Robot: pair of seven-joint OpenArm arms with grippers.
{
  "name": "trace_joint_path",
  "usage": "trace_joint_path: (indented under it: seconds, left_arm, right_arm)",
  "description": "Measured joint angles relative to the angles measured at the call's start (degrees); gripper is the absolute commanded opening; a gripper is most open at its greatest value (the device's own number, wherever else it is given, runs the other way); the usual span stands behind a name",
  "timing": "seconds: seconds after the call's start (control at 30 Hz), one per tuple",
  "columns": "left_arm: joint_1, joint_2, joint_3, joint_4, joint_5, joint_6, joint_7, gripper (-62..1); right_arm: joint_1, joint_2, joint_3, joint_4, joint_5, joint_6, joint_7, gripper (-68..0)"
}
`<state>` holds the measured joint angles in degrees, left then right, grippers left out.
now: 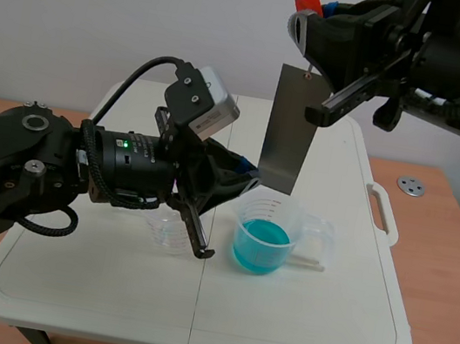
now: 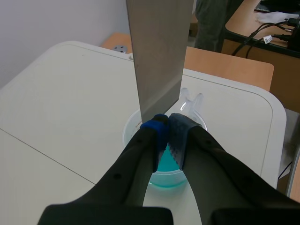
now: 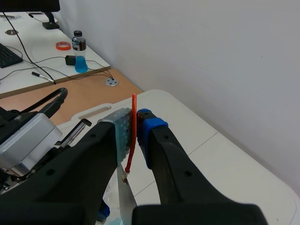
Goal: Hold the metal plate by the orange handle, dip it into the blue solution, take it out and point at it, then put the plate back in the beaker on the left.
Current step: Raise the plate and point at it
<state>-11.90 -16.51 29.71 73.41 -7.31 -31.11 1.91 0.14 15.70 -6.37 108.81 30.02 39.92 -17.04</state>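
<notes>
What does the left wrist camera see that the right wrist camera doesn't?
Only the left wrist view: the broad face of the metal plate. Only the right wrist view: the orange handle pinched in the right gripper, plus a bottle on a far desk. Both: the beaker of blue solution (only partly seen in the right one), the metal plate and the white table.

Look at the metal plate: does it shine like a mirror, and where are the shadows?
Scene view: the metal plate looks dull grey with no mirror shine, and only a soft, faint shadow lies on the table beside the cup. Left wrist view: the plate is flat grey, and the one bright glint sits on the cup's clear handle.
</notes>
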Motion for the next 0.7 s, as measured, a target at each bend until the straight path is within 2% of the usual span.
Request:
trace_joint_path:
  seconds: [0.27, 0.4, 0.57, 0.7]
  left_arm:
    - [0.00, -0.02, 0.00, 0.00, 0.00, 0.00, 0.00, -58.2]
    - [1.07, -1.36, -1.29, 0.00, -0.07, -0.02, -1.46, -58.2]
    - [7.30, -7.48, -10.23, 1.40, -0.31, 0.02, -7.32, -58.2]
    - [14.01, -14.51, -17.27, 5.03, -2.60, 0.46, -10.54, -58.2]
  right_arm:
    - [0.00, 0.00, 0.00, 0.00, 0.00, 0.00, 0.00, -66.2]
    - [0.00, 0.02, 0.00, 0.00, 0.00, 0.00, 0.00, -66.2]
    - [0.00, 0.02, 0.00, 0.00, 0.02, 0.00, 0.00, -66.2]
    - [0.00, 0.00, 0.00, 0.00, 0.02, 0.00, 0.00, -66.2]
